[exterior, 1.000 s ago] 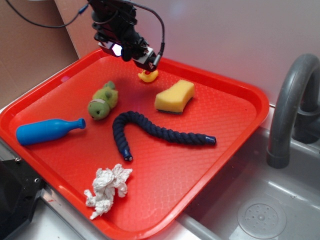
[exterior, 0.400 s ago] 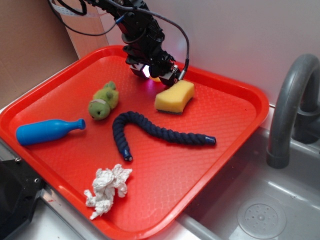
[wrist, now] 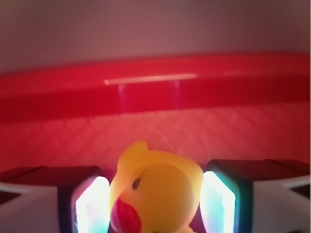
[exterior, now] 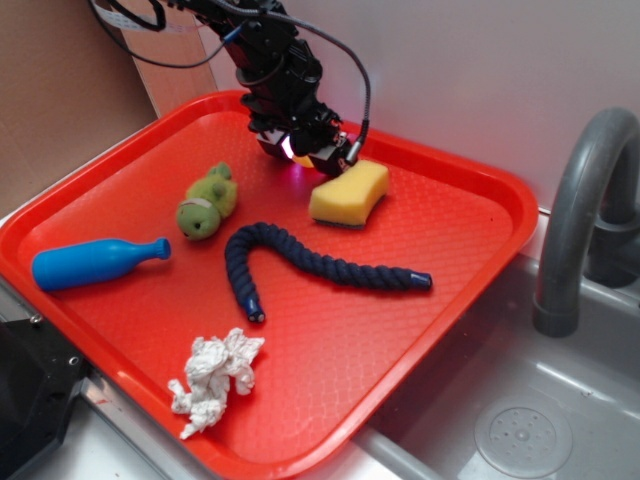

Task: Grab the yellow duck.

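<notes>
On the red tray (exterior: pixel 470 215) I count one of each thing: one yellow duck (wrist: pixel 155 194), one yellow sponge (exterior: pixel 348 192), one green plush toy (exterior: pixel 206 202), one blue bottle (exterior: pixel 92 262), one dark blue rope (exterior: pixel 300 262) and one crumpled white paper (exterior: pixel 212 378). The tool (exterior: pixel 305 152) stands low at the far side of the tray, close to the back rim and just beside the left end of the sponge. In the exterior view the duck is almost all hidden behind the tool; only a small yellow bit shows there. In the wrist view the duck sits between the two fingers (wrist: pixel 90 201), its orange-red beak turned to the camera, and it fills most of the gap; the left finger looks to be touching it, on the right side I cannot tell if there is contact. So the tool is narrow around the duck, but a firm hold I cannot confirm. Behind the duck there is a short strip of bare tray floor and then the raised rim. The middle right part and the near right corner of the tray are free. Right of the tray lies a metal sink (exterior: pixel 560 420) with a grey faucet (exterior: pixel 575 210).
</notes>
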You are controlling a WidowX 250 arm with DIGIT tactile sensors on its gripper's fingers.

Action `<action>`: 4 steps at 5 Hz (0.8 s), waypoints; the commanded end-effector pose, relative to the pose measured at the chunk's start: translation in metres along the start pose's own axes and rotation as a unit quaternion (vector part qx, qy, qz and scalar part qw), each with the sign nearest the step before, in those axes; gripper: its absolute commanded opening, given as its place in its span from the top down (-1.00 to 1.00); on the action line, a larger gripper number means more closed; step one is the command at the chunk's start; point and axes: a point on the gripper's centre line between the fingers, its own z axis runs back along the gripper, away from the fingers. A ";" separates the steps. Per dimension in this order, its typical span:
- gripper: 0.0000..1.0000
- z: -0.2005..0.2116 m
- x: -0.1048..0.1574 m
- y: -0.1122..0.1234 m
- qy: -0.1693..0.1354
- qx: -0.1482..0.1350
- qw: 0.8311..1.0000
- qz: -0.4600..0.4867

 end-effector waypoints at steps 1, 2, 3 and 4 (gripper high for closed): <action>1.00 0.092 -0.002 0.007 -0.034 0.092 0.994 0.037; 1.00 0.126 -0.010 -0.003 -0.007 0.105 0.994 0.040; 1.00 0.170 -0.020 -0.011 0.017 0.095 0.994 0.041; 1.00 0.200 -0.023 -0.017 0.041 0.073 0.996 0.019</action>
